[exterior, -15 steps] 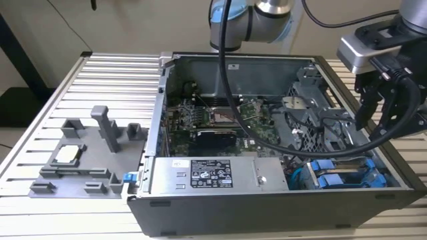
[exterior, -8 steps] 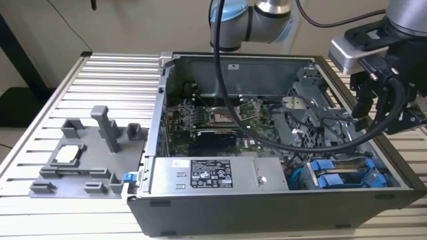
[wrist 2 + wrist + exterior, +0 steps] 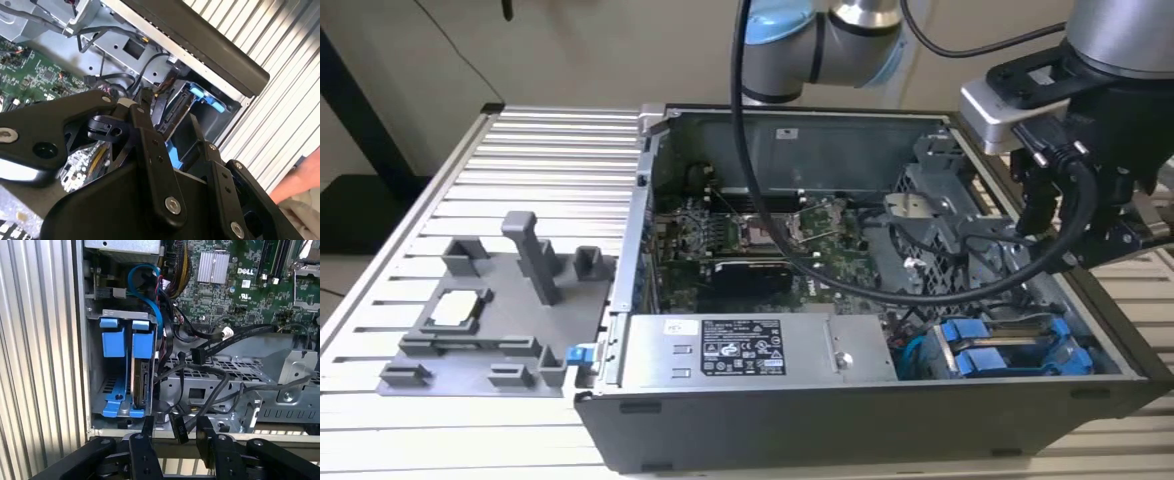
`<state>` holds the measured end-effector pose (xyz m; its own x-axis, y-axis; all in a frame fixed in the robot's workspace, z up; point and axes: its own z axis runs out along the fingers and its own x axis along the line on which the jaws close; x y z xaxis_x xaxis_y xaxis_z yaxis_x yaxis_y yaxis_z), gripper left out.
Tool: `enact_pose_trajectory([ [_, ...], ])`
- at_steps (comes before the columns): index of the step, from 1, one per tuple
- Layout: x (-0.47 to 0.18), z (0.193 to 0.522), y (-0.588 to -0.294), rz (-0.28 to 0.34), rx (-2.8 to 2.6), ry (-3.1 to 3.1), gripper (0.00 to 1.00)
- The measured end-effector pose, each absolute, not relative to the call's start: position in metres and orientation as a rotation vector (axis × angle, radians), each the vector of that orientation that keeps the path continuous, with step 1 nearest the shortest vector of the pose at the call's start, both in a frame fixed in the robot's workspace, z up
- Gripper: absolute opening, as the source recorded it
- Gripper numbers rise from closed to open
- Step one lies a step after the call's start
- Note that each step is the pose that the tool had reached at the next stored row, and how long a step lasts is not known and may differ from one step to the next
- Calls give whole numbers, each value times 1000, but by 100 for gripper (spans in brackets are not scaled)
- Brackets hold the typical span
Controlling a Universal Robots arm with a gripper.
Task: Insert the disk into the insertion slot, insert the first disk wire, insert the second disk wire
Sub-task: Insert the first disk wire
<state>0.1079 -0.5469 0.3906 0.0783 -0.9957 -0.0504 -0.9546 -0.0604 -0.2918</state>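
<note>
My jaws stand part open, a black wire plug (image 3: 178, 429) between them, near the disk (image 3: 141, 382) seated in the slot (image 3: 94, 370).

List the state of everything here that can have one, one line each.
computer case, side open
disk, seated in the insertion slot
claw, open
black wire plug, hanging loose, unplugged
</note>
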Motion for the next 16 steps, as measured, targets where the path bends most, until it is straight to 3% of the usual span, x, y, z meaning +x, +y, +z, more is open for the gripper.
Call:
enact_pose_trajectory([
  [4,106,389,-545,-253,-2109,1962,45],
  [5,106,389,-545,-256,-2109,1961,38],
  [7,106,389,-545,-262,-2111,1962,35],
  [11,106,389,-545,-267,-2113,1963,20],
  [16,111,388,-545,-263,-2135,1979,20],
])
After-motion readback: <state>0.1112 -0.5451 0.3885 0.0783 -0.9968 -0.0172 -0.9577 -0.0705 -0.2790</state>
